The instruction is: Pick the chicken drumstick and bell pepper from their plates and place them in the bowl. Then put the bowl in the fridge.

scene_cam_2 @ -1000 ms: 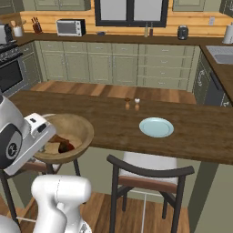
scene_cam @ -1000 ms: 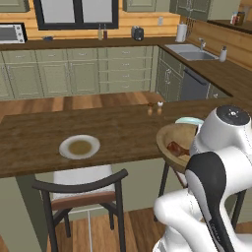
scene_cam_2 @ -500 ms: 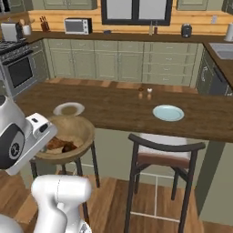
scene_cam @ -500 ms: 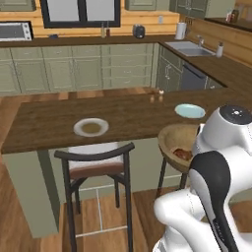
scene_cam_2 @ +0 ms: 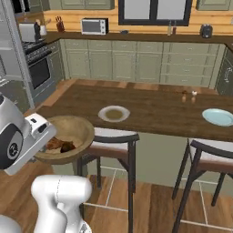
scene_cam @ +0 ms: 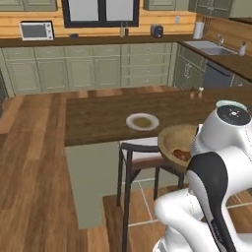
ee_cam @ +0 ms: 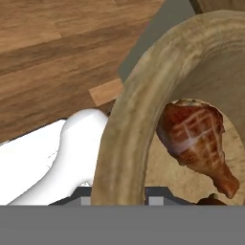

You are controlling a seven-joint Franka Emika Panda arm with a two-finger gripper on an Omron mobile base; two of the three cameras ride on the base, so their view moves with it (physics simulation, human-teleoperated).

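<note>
My gripper (ee_cam: 117, 193) is shut on the thick near rim of the tan wooden bowl (ee_cam: 125, 124) and holds it in the air beside the counter. The bowl (scene_cam_2: 73, 129) hangs off the counter's edge, next to a stool; it also appears as the bowl (scene_cam: 171, 140) partly behind my arm. Inside lies the orange-brown chicken drumstick (ee_cam: 195, 139). A dark red bit by its thin end may be the bell pepper (ee_cam: 210, 199), mostly hidden. The white plate (scene_cam_2: 113, 113) and the bluish plate (scene_cam_2: 218, 117) rest on the counter. A tall light-grey panel (scene_cam_2: 8, 54) at the left edge may be the fridge.
The dark wooden counter (scene_cam_2: 154, 107) carries salt and pepper shakers (scene_cam_2: 189, 94). Two stools (scene_cam_2: 113, 141) stand at its near side. An oven range (scene_cam_2: 38, 68) and green cabinets line the far wall. Open wooden floor (scene_cam: 34, 162) lies to the left.
The whole scene has shifted: the base has driven away from the counter and leftward. The bowl stays in my gripper, now off the counter beside a stool.
</note>
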